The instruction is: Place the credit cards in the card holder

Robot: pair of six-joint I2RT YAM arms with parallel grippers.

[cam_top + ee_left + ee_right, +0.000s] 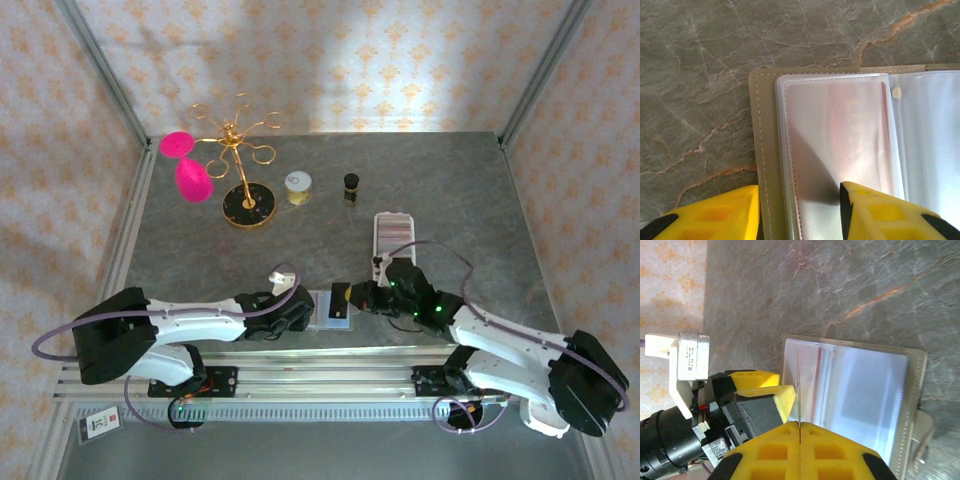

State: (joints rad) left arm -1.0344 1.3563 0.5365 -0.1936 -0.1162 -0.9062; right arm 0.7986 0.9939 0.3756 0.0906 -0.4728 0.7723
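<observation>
Right wrist cam has the right gripper [800, 429] pinched tight on one credit card [798, 382]. The card is edge-on and aimed at the sleeves, I'd guess so it slides straight in. The card holder [914, 385] lies open flat on the table [700, 75], between the two arms. The left gripper [800, 216] is half open, straddling the holder's edge and top sleeve [835, 140] with nothing clamped. It's probably there to pin it down.

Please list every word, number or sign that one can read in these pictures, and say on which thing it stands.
Nothing can be read.
White tag, near-left corner of the top view: print too small.
Sticker on the left wrist: marks too small, blurred.
Card holder: no print shows.
</observation>
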